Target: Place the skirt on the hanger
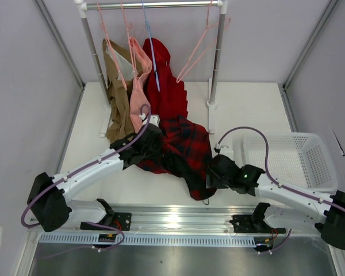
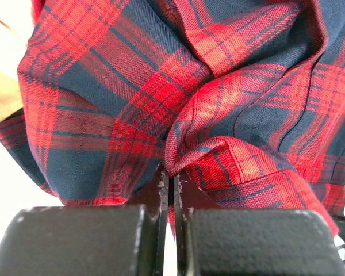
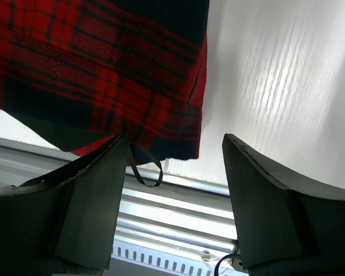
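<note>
The left end effector [image 2: 171, 178] is clenched on a bunched fold of the skirt [image 2: 132, 86], with tartan cloth pinched between its two dark fingers. The right end effector [image 3: 175, 152] is released. Its fingers stand wide apart just under the skirt's lower corner, where a thin black loop [image 3: 146, 169] dangles beside the left-hand finger. Whether that finger touches the cloth cannot be told, but nothing is gripped.

In the top view, the skirt lies crumpled on the tabletop [image 1: 247, 109] between the two arms, with its dark lining showing along the near edge. Its far end sits under the plain red garment [image 1: 168, 80] hanging from the rack.

The hanger [image 1: 196, 50] hangs bare and tilted from the rail [image 1: 155, 4] near the right post, well apart from the skirt and from both end effectors. A blue hanger [image 1: 151, 46] and other clothes fill the left of the rail, and a white basket [image 1: 293, 158] stands at the right.

By my judgement the task is at an early stage. One arm has the skirt, but the second hold is not yet made. The hanger is untouched, and no part of the skirt is over it. What is left is to spread the waist, bring skirt and hanger together, and fit one to the other.
</note>
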You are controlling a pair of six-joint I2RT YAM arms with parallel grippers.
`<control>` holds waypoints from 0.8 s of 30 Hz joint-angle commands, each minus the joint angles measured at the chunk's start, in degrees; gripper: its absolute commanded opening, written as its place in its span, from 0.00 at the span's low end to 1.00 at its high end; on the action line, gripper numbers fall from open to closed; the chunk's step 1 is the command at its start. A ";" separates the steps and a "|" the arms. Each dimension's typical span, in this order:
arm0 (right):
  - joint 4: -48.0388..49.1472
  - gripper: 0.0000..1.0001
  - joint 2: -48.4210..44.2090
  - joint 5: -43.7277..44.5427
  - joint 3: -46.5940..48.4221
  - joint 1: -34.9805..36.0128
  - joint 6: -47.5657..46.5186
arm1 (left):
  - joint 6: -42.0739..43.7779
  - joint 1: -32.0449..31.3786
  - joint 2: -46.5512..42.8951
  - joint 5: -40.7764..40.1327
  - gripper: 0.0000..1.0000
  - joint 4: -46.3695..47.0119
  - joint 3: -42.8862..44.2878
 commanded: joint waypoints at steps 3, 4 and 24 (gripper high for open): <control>0.42 0.72 -4.48 6.98 -2.55 4.41 8.89 | 0.65 0.90 1.07 1.03 0.00 1.25 3.13; -0.01 0.72 -6.23 7.42 -2.72 4.94 9.59 | 0.74 0.90 1.25 1.03 0.00 1.33 3.22; 14.91 0.75 -4.93 8.03 -16.88 11.62 26.65 | 1.97 1.69 0.46 1.47 0.00 0.28 3.83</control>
